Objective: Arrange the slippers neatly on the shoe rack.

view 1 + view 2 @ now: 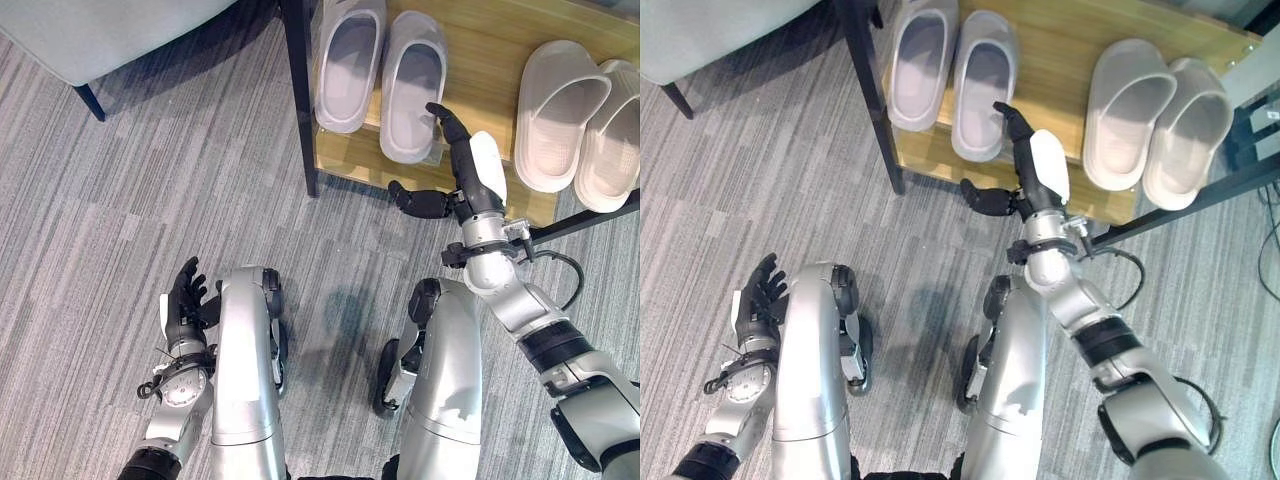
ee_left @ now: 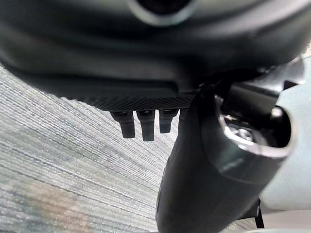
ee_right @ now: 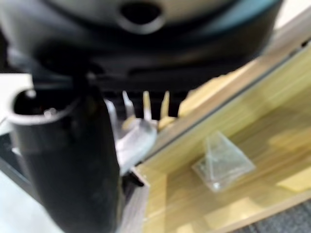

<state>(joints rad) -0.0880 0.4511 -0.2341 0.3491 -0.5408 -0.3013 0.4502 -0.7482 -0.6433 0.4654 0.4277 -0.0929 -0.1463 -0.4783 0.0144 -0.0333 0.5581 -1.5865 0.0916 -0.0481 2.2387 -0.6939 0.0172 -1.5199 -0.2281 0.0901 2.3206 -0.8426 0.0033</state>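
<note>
The wooden shoe rack in front of me carries two pairs of slippers on its shelf. The lavender-grey pair lies side by side at the rack's left end, next to the dark upright post. The pale pink pair lies toward the right end, one slipper slightly overlapping the other. Both pairs point their toes away from me.

My right robot hand reaches over the front edge of the shelf with its fingers straight and its thumb spread wide to the side (nothing held in it); the fingertips touch or nearly touch the heel of the right lavender slipper. My left robot hand hangs low over the grey carpet, fingers loosely open and empty.
</note>
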